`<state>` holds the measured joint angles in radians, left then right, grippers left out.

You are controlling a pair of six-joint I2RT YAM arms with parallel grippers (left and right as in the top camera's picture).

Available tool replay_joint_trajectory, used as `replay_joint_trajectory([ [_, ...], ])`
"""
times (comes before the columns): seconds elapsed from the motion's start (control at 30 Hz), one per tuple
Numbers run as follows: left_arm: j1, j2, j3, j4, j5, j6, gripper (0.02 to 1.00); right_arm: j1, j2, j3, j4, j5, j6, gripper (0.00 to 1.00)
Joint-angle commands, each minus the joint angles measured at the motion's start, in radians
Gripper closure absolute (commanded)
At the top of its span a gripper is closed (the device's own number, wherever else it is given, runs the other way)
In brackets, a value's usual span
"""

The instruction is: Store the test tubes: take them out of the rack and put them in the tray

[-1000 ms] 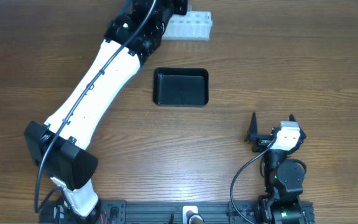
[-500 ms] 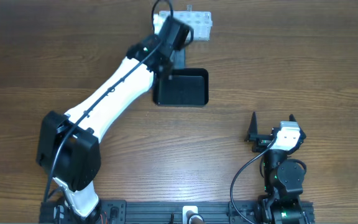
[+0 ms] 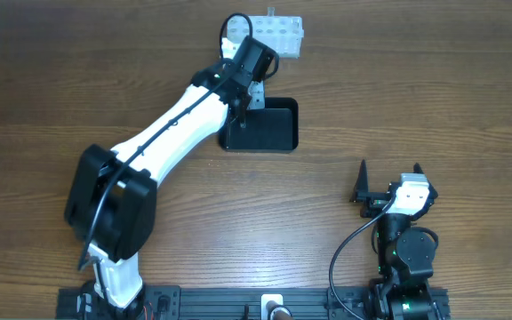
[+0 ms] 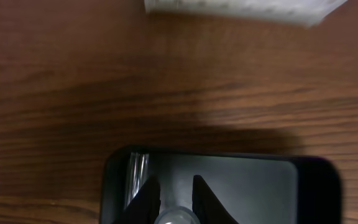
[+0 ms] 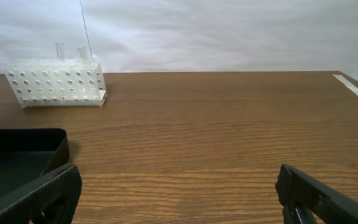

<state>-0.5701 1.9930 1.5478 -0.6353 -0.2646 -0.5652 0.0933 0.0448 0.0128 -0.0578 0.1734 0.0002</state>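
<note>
While left gripper (image 4: 175,182) hung over left end of tray (image 4: 247,186), pinched shut on test tube (image 4: 176,216), risk was early release: bounce onto counter (image 4: 73,93), or knock against loose tube (image 4: 135,177) lying inside. Beyond, rack (image 3: 278,36) held remaining tubes (image 5: 81,53). Right gripper (image 3: 389,176) wide open, empty.

A black, shallow tray (image 4: 309,186) lies under the left gripper (image 4: 173,190), which pinches one clear test tube (image 4: 176,218); a second tube (image 4: 135,177) lies flat just beside it along the tray's wall, and beyond stands the white perforated rack (image 5: 56,84) with two upright tubes (image 5: 59,51).
</note>
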Motion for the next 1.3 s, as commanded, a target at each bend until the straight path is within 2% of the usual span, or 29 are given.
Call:
replay_joint_trajectory([
  [0.03,-0.002,0.045,-0.006,0.002,0.006,0.011,0.899,0.006,-0.005,-0.008,-0.002,-0.004,0.002,0.012],
  [0.63,-0.002,0.130,-0.006,-0.005,0.022,0.011,0.862,0.006,-0.005,-0.008,-0.002,-0.004,0.002,0.009],
  [0.83,-0.002,0.129,-0.006,-0.004,0.021,0.011,0.801,0.006,-0.005,-0.008,-0.002,-0.004,0.002,0.007],
  [1.0,-0.002,0.100,-0.006,0.000,0.009,0.011,0.689,0.006,-0.005,-0.008,-0.002,-0.004,0.002,0.007],
  [1.1,-0.012,0.030,-0.006,0.000,-0.031,0.011,0.658,0.006,-0.005,-0.008,-0.002,-0.004,0.002,0.009],
  [1.13,-0.026,-0.037,-0.006,0.001,-0.081,0.018,0.634,0.006,-0.005,-0.008,-0.002,-0.004,0.002,0.009],
  [1.3,-0.055,-0.240,-0.019,0.108,-0.180,0.182,0.522,0.006,-0.005,-0.008,-0.002,-0.004,0.002,0.009],
])
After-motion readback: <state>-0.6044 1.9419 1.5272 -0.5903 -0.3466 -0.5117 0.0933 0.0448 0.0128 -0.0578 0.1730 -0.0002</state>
